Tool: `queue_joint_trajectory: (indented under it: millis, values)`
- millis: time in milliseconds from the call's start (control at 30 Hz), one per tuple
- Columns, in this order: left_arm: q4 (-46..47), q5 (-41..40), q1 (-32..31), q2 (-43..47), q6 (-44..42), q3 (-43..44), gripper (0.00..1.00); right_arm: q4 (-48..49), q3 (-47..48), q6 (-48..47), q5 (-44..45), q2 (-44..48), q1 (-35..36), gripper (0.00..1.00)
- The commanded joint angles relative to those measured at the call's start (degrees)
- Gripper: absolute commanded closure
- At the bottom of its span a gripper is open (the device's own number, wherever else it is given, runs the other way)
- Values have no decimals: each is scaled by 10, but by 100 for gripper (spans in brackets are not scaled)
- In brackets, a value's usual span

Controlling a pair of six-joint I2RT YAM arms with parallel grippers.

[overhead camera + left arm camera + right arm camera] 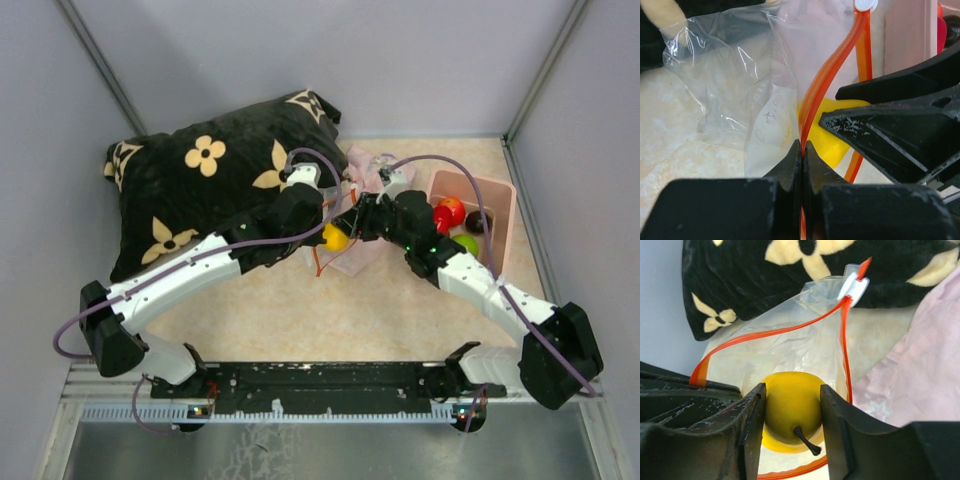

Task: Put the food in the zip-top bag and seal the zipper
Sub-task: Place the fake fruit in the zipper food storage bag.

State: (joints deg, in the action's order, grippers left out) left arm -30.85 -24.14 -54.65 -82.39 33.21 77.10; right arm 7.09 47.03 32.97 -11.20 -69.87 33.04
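the zipper is pinched in the left gripper's jaws, a yellow fruit is clasped in the right gripper's (others are unbagged, seal undone).

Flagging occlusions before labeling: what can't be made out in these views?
- Left wrist: the right fingers cover most of the yellow fruit; whether it sits inside the zip-top bag is unclear.
- Top external: the left arm and right arm hide most of the bag, mouth included.
- Top external: the right arm crosses the pink bin; its fruit count is uncertain.
- Right wrist: the zipper is cut off by the bottom edge.
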Motion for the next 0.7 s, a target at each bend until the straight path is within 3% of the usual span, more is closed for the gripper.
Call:
queue_joint_trajectory:
  millis: [0, 133, 233, 567, 667]
  values:
    - [52, 11, 0, 39, 29, -34, 100, -25, 54, -26, 23, 7, 8, 45]
    - [71, 14, 6, 55, 53, -65, 100, -45, 79, -32, 9, 14, 10, 33]
    - [94, 21, 9, 68, 67, -96, 100, -59, 99, -34, -6, 14, 11, 31]
    - [106, 29, 20, 85, 86, -124, 100, -246, 142, -101, 122, 53, 12, 38]
    - [109, 33, 20, 87, 87, -127, 100, -264, 115, -101, 113, 59, 12, 41]
